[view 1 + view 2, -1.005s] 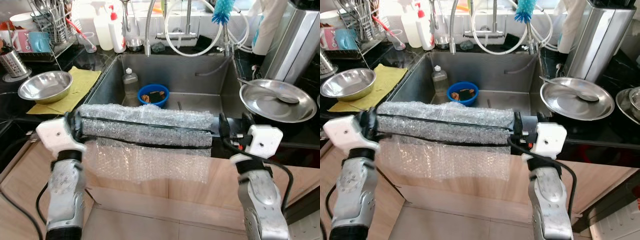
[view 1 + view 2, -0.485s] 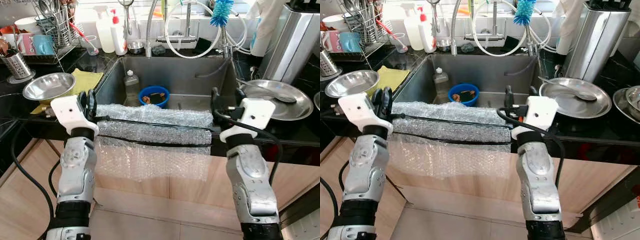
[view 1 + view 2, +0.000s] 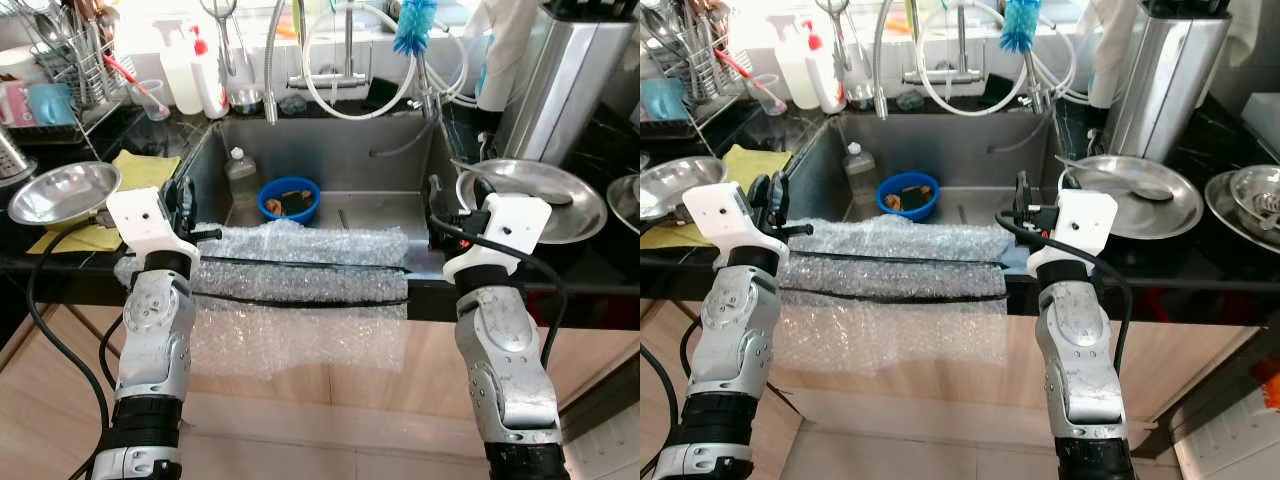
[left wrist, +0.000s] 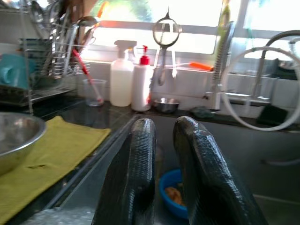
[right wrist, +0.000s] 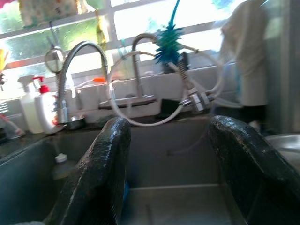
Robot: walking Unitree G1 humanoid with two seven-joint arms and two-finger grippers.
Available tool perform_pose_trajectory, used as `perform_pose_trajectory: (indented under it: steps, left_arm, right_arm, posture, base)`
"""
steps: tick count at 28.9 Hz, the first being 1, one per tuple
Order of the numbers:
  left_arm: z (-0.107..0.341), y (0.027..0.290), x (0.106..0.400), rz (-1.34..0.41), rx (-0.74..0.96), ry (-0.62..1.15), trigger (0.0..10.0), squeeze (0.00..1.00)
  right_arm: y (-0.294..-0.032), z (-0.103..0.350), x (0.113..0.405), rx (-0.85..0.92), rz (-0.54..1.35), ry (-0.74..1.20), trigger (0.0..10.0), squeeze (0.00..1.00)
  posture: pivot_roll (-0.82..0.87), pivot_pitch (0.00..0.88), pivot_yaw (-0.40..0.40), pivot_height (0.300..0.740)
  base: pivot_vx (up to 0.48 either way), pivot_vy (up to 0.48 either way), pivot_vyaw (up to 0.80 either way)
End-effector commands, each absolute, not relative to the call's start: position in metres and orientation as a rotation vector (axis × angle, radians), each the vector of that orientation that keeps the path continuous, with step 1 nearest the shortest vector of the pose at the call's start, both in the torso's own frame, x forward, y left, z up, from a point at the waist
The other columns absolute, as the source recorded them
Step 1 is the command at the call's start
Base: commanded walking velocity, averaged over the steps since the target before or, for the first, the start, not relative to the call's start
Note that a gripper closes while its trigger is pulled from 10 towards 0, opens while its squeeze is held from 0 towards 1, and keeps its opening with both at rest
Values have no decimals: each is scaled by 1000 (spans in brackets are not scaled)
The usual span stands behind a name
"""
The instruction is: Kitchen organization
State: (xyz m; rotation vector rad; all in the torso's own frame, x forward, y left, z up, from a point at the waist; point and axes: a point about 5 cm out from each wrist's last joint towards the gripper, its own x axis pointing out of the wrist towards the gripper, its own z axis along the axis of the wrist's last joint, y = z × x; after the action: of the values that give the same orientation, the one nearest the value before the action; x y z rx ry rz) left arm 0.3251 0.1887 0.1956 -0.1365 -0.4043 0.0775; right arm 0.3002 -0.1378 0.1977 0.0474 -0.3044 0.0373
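- Bubble wrap [image 3: 300, 270] lies rolled along the front edge of the sink [image 3: 330, 160], one loose flap hanging over the table's front edge; resting on that rim likely keeps it from sliding in or off.
- Left pincer [image 3: 183, 207] stands at the roll's left end, fingers [image 4: 140, 159] narrow with nothing between them.
- Right pincer [image 3: 435, 210] stands at the right end, fingers [image 5: 103, 164] wide and empty.
- The two are raised above the roll, pointing forward over the sink.
- Blue bowl [image 3: 289, 199] and a bottle [image 3: 240, 175] sit in the sink behind.
- No readable labels or writing.
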Motion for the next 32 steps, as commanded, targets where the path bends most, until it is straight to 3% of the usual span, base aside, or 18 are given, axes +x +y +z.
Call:
perform_pose_trajectory:
  steps: [1,13,32]
  left_arm:
    - [193,194,324,88,-133,-392,10000,0]
    - [193,193,324,81,-142,-393,10000,0]
    - [190,188,326,49,-171,-368,10000,0]
  right_arm:
    - [-131,199,301,48,63,-304,10000,0]
    - [-126,200,302,57,86,-297,10000,0]
    - [-124,201,303,62,92,-301,10000,0]
  posture:
    - [-39,38,78,740]
    - [-44,35,76,740]
    - [-45,35,75,740]
  base:
    - [304,0,0]
    - [304,0,-127]
    - [0,0,0]
